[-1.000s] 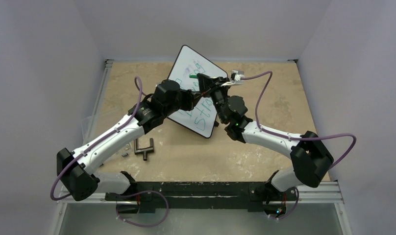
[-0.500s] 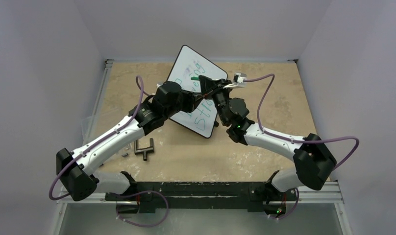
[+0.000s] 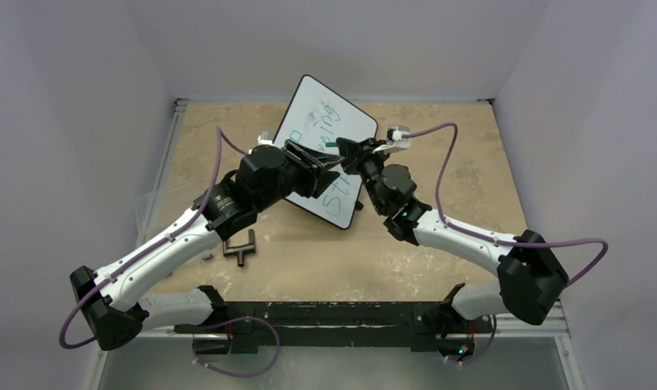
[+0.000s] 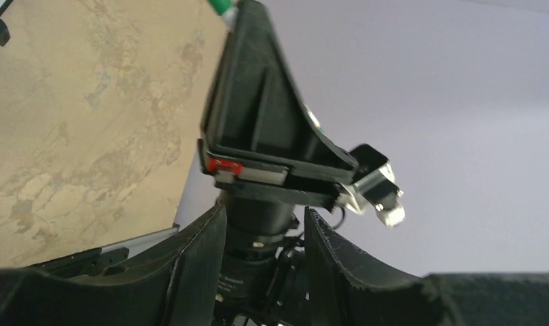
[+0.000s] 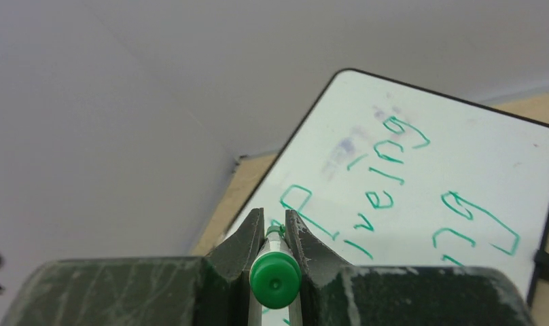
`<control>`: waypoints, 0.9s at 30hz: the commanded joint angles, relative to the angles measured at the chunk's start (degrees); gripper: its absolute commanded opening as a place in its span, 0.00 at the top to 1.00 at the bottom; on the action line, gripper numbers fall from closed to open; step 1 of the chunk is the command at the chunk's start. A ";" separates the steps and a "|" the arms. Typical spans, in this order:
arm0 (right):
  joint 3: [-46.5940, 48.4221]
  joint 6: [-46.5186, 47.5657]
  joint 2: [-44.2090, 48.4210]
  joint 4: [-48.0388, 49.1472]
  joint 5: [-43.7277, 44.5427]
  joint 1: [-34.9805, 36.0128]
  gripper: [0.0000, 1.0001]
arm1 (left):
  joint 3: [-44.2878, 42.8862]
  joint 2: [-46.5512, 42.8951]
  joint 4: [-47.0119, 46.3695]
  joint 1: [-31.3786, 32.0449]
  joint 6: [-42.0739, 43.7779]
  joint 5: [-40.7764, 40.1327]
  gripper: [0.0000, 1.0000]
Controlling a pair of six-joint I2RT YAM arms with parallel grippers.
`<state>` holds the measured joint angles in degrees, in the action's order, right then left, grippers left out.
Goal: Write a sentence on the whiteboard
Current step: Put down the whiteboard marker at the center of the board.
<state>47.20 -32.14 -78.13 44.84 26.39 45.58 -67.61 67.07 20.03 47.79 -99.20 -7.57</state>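
Moved: the left gripper has risen a little, and the right gripper [image 3: 347, 150] has come down, uncovering more of the top line.
Whiteboard [image 3: 351, 122]: propped aslant at the far middle of the table [image 3: 472, 162], with a black foot [image 3: 359, 205] at its near corner.
Green writing [image 5: 384, 197]: three lines; the left gripper covers the start of the middle one from above.
Right gripper [image 5: 272, 227]: jaws clamped on a green marker [image 5: 275, 273], held clear of the board.
Left gripper [image 4: 261, 217]: jaws apart, holding nothing, just beside the right gripper, whose back fills its camera.
Nearby: a dark T-shaped tool [image 3: 240, 246] lies on the table, well apart from the board.
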 commanded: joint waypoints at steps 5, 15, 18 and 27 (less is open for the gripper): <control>4.13 0.49 6.09 -30.50 2.26 -2.86 1.00 | 0.64 -6.18 2.31 0.38 10.53 -5.43 0.55; 11.32 4.41 5.02 -62.10 -6.92 -11.04 1.00 | -0.02 -9.70 8.64 0.14 25.21 -14.70 0.57; 12.36 6.01 1.98 -67.11 -8.82 -11.38 1.00 | -0.20 -10.24 10.14 -0.21 32.00 -16.52 0.57; 11.37 6.70 -4.47 -71.19 -15.92 -11.92 1.00 | 2.51 -15.48 13.45 -4.49 45.24 -20.29 0.39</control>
<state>57.82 -26.68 -81.17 -23.57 14.37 34.09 -66.24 54.57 32.53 44.86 -63.00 -24.49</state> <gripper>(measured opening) 0.110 0.547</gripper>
